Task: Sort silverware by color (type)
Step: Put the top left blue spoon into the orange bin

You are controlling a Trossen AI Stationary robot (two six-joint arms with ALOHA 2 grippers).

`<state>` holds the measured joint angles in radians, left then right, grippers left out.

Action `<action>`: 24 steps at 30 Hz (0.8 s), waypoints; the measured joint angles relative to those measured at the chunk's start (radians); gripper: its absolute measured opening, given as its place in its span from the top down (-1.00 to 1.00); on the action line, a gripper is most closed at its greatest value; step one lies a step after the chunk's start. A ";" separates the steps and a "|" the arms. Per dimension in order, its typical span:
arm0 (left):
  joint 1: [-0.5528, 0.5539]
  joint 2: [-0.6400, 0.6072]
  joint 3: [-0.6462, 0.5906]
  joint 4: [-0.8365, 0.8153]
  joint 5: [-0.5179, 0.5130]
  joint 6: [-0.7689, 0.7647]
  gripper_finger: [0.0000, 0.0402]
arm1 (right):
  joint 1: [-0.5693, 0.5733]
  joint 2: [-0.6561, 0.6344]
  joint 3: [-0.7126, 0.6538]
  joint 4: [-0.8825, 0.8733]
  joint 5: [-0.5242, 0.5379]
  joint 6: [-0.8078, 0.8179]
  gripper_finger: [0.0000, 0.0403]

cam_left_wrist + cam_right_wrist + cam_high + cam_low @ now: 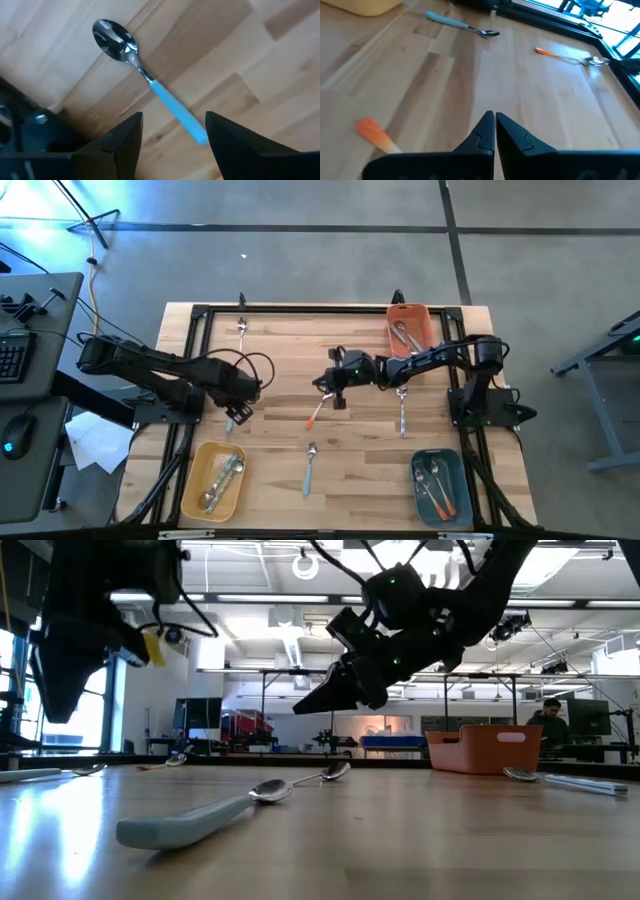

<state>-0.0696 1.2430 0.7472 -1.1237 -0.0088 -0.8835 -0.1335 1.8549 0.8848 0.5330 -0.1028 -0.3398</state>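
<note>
A blue-handled spoon (150,82) lies flat on the wood, and my left gripper (172,120) hangs open above its handle end without touching it; from above, this gripper (235,415) is near the table's left side. My right gripper (495,117) is shut and empty, raised over the table's middle (325,388). An orange-handled piece (315,415) lies just near-side of it, its handle (372,132) showing beside the fingers. Another blue-handled spoon (309,465) lies toward the near edge, and an orange-handled spoon (570,57) lies far left.
An orange bin (420,320) at the far right holds silverware. A yellow bin (215,502) sits near left and a blue bin (452,465) near right, both with pieces inside. A pale-handled piece (402,415) lies right of centre. Black frame rails edge the table.
</note>
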 joint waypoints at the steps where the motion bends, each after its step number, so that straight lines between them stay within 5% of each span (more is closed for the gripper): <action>1: 0.001 0.000 -0.024 0.026 -0.001 -0.011 -0.03 | 0.011 0.000 0.000 -0.001 0.004 0.002 1.00; 8: 0.044 0.000 -0.207 0.235 -0.026 -0.074 0.07 | 0.076 0.000 0.000 -0.004 0.067 -0.007 1.00; 15: 0.094 -0.004 -0.265 0.317 -0.023 -0.015 0.23 | 0.103 -0.001 0.000 0.001 0.077 -0.027 1.00; 24: 0.094 -0.004 -0.267 0.365 -0.024 0.132 0.87 | 0.085 -0.001 0.000 -0.004 0.077 -0.035 1.00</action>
<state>0.0249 1.2394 0.4805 -0.7588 -0.0332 -0.7511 -0.0481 1.8539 0.8848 0.5294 -0.0254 -0.3752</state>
